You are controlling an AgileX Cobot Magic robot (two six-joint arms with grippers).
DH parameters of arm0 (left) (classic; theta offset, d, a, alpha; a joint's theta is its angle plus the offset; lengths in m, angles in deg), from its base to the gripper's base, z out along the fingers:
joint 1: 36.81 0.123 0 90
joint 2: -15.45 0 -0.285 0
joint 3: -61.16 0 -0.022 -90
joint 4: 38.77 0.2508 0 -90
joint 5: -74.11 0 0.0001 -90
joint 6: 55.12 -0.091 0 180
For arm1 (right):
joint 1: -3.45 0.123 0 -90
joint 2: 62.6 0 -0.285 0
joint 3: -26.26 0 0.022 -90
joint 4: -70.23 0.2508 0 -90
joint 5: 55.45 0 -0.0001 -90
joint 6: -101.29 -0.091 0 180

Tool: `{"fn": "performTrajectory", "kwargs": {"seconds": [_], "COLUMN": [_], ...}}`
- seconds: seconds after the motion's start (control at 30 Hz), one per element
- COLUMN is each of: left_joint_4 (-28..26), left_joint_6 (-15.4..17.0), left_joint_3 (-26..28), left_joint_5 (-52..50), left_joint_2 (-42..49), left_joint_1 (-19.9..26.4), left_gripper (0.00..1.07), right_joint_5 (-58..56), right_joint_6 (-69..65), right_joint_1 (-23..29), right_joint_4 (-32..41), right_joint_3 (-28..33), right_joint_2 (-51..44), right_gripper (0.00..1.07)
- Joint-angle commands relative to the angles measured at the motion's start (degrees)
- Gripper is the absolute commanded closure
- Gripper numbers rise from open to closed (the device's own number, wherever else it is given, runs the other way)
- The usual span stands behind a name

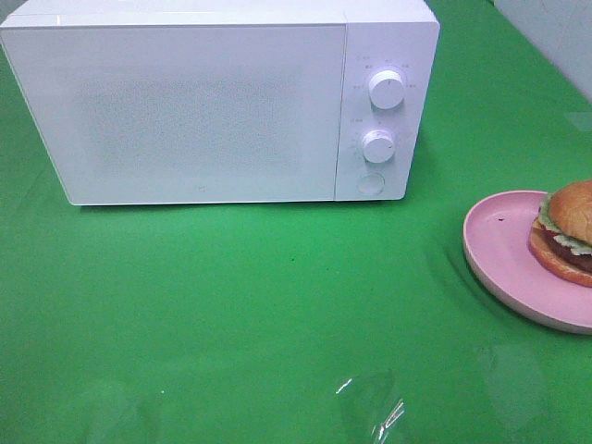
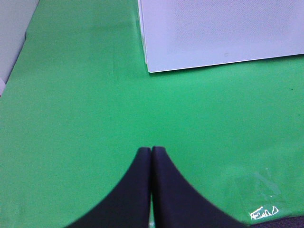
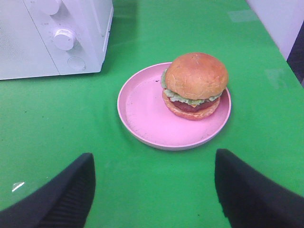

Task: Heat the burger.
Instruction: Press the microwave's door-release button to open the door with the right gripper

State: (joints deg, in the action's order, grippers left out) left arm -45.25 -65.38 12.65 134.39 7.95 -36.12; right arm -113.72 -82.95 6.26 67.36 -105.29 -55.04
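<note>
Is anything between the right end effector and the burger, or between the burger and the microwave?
Nothing visible blocks the right end effector from the burger. The shut microwave door bars its way in.

Bright, even light floods the green table [image 1: 231, 305], and the colours come up vivid. The white microwave [image 1: 185, 111] is nearly washed out, its door faintly grainy, with a thin shadow under its front edge. Small white glints [image 1: 392, 416] flash on the table cover. Up close, the left end effector [image 2: 151, 152] and right end effector [image 3: 154, 159] loom dark, soft-edged and out of focus. The burger [image 3: 195, 78] is fairly sharp, with a soft shadow on the pink plate [image 3: 142, 109].
</note>
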Motion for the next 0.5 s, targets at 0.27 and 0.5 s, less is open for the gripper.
{"fn": "performTrajectory", "kwargs": {"seconds": [0.27,0.5], "left_joint_4": [-0.11,-0.11], "left_joint_6": [0.29,0.29], "left_joint_3": [-0.17,-0.17], "left_joint_5": [-0.69,-0.69], "left_joint_2": [1.55,1.55], "left_joint_1": [0.06,0.06], "left_gripper": [1.06,1.06], "right_joint_5": [0.63,0.63], "right_joint_6": [-0.29,-0.29], "right_joint_1": [0.06,0.06], "right_joint_4": [0.0,0.0], "right_joint_3": [0.11,0.11], "right_joint_2": [-1.55,-1.55], "right_gripper": [0.4,0.4]}}
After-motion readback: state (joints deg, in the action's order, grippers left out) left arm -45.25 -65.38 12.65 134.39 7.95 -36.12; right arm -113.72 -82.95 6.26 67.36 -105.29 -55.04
